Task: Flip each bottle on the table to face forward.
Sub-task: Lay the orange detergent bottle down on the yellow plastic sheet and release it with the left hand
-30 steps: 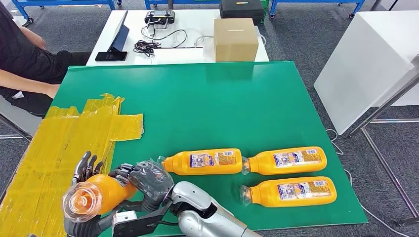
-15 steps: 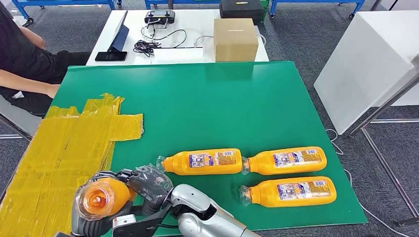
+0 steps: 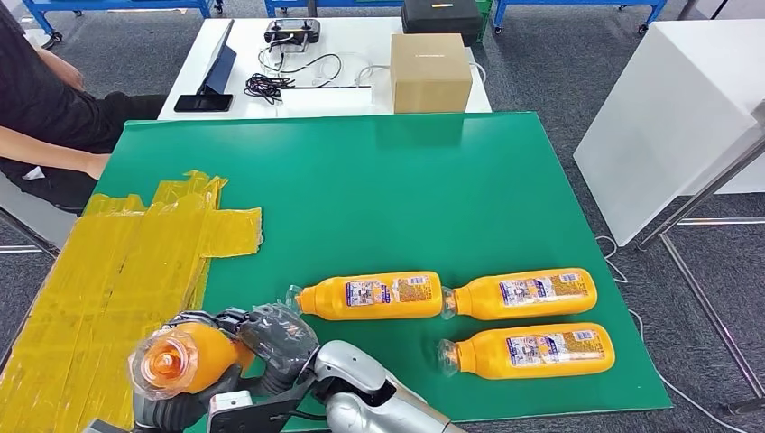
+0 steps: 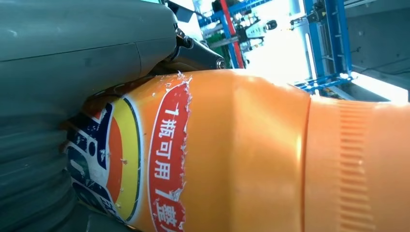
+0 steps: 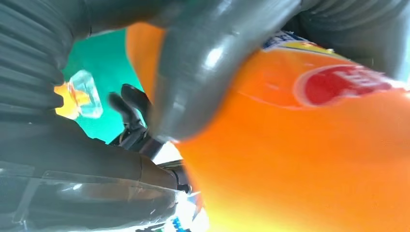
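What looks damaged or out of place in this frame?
The held bottle has a red label band with ragged, torn edges, seen in the left wrist view. On the green table, crumpled yellow tape covers the near-left area unevenly. The three lying bottles look intact.

free: green table far half | blocked: three lying bottles near-right; yellow tape left

Robotics lab or test workshop, grey carpet floor, blue steel racking on castors, white bench with black cables, green-topped work table, seated person alongside
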